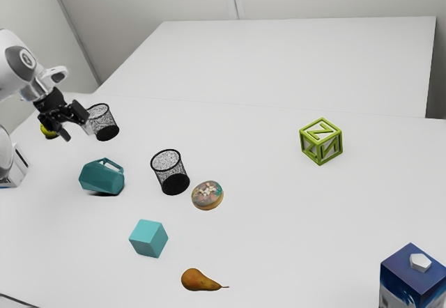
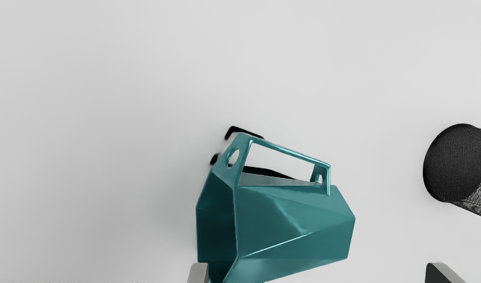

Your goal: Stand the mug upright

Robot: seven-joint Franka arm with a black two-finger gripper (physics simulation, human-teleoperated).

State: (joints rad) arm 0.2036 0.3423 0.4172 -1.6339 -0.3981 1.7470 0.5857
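Closest to the exterior camera, a blue carton (image 1: 401, 270) is sitting well apart from the mug (image 1: 102, 178), which is lying on its side on the table (image 1: 265, 245). Gripper's (image 1: 77, 131) hanging above the mug, jaws standing wide apart and gripping nothing. One mesh bin (image 1: 171, 172) is sitting near the mug, toward the exterior view's right, and a teal cube (image 1: 148, 238) is resting nearer that camera than the mug.

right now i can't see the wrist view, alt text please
A teal faceted mug lies on its side on a white table before the open gripper, its handle and mouth in view. Past the mug's closed end is part of a black mesh cup.
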